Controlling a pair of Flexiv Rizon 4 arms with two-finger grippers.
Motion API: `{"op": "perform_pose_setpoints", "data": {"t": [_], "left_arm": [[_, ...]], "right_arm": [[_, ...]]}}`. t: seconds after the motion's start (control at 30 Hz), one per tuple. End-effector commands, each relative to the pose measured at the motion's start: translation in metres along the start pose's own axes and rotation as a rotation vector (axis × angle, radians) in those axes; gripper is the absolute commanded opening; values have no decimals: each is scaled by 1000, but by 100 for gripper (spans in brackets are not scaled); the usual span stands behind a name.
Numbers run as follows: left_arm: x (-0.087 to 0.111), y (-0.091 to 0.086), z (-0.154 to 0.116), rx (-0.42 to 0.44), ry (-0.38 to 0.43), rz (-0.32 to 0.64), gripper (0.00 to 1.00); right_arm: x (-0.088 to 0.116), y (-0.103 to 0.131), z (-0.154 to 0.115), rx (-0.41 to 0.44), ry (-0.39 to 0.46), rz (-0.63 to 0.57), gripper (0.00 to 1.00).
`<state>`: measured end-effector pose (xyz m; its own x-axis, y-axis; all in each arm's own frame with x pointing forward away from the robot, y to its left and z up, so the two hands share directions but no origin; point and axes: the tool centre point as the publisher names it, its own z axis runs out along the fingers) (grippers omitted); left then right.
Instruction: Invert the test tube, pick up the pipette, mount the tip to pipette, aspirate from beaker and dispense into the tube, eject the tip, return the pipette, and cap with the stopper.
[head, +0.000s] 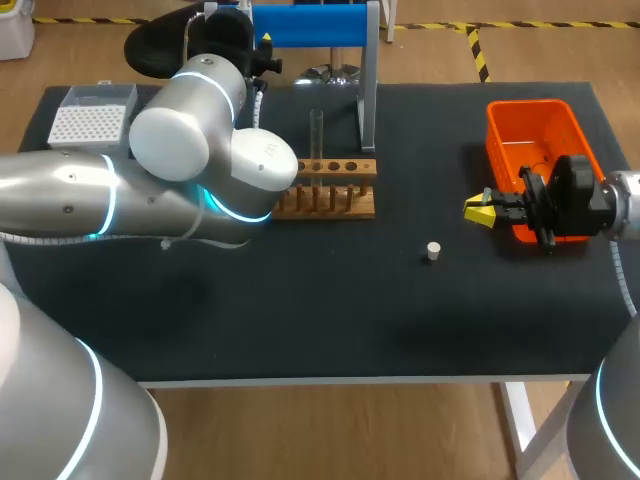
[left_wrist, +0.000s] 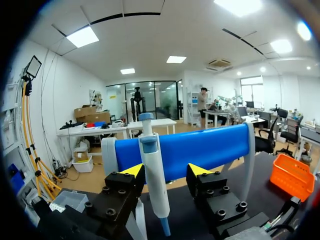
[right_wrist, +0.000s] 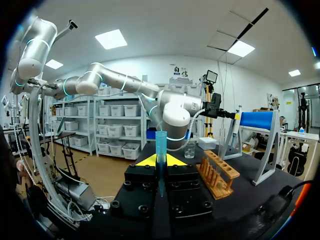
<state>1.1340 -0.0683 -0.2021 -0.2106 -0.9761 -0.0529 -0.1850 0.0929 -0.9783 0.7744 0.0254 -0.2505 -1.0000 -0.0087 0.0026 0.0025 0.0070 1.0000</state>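
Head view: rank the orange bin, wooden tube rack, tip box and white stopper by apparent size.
Largest: orange bin.
Next, about alike: wooden tube rack and tip box; the left arm hides part of the rack, so no ranking between them.
Smallest: white stopper.

Your black table top (head: 330, 310) carries everything here. At its far side, a little left of the middle, you have a blue stand (head: 310, 25): a blue bar across the top, carried on pale grey uprights. Just on the near side of its right upright sits a wooden rack (head: 335, 203), its long side running left to right, with a row of round holes in the upper bar and a lower board beneath. Well off to the right you'll find an orange basket (head: 528, 110), mouth upward, close to the table's right edge.
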Motion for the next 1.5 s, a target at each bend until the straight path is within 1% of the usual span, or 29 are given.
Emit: {"op": "perform_pose_setpoints", "data": {"t": [0.03, 0.77, 1.0, 1.5], "left_arm": [[2, 2, 7, 11, -6, -2, 49], [-1, -2, 18, 22, -33, -9, 47], [-4, -1, 20, 16, -51, -10, 45], [-12, -1, 23, 17, -88, -9, 47]], "right_arm": [[1, 0, 0, 2, -1, 0, 0], [1, 0, 0, 2, -1, 0, 0], [1, 0, 0, 2, -1, 0, 0], [1, 0, 0, 2, -1, 0, 0]]}}
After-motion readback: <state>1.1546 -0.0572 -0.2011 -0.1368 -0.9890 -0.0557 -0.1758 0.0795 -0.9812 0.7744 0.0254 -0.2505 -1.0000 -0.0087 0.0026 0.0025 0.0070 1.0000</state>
